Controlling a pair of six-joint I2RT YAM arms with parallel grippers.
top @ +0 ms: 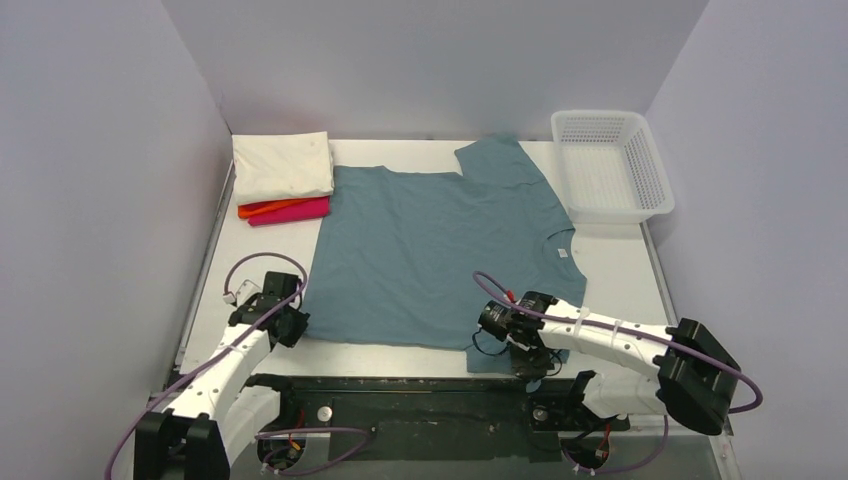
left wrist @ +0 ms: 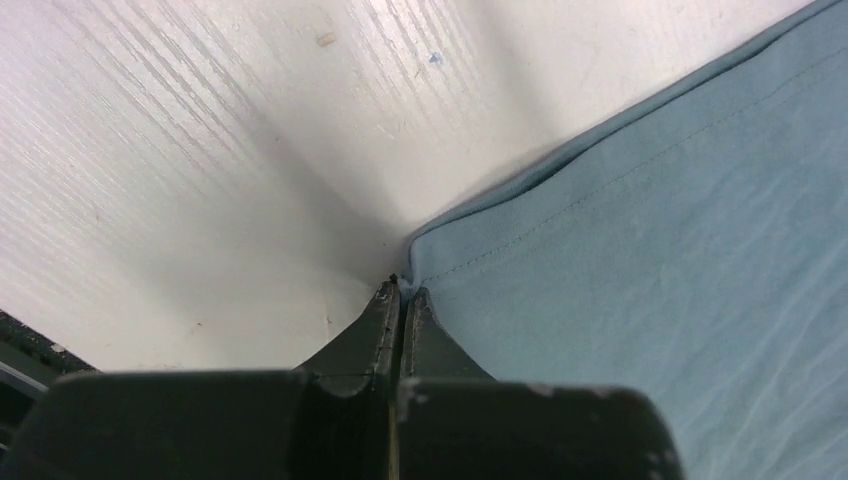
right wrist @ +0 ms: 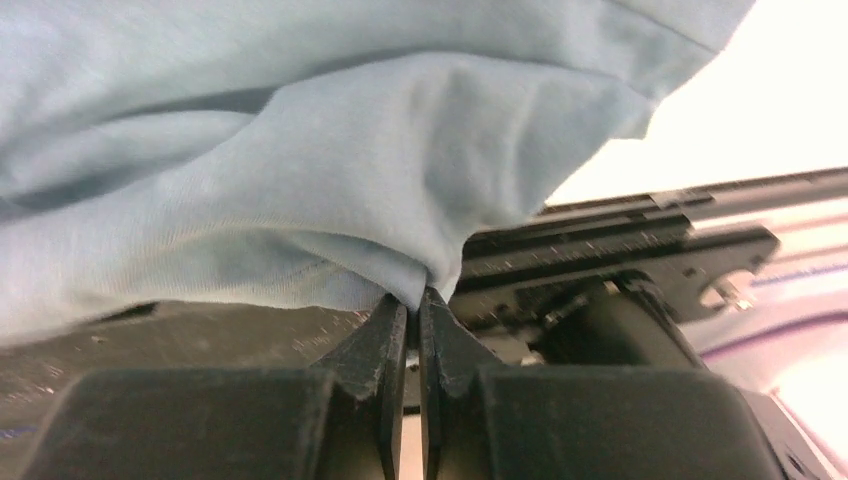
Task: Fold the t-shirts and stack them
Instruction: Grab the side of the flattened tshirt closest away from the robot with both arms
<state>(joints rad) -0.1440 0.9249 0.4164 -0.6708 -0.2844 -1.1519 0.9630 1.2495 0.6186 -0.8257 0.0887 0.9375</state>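
Observation:
A teal-blue t-shirt [top: 440, 250] lies spread flat on the white table, collar to the right. My left gripper [top: 292, 330] is shut on the shirt's near-left hem corner [left wrist: 425, 262], low on the table. My right gripper [top: 528, 362] is shut on the near sleeve's edge [right wrist: 400, 250] at the table's front edge; the cloth bunches above its jaws. A stack of folded shirts sits at the back left: cream-white [top: 282, 166] on top, orange [top: 270, 208] and pink-magenta [top: 295, 211] beneath.
A white plastic mesh basket [top: 611, 165] stands at the back right. Grey walls close in the table on three sides. The black front rail [top: 400, 385] with the arm bases runs along the near edge.

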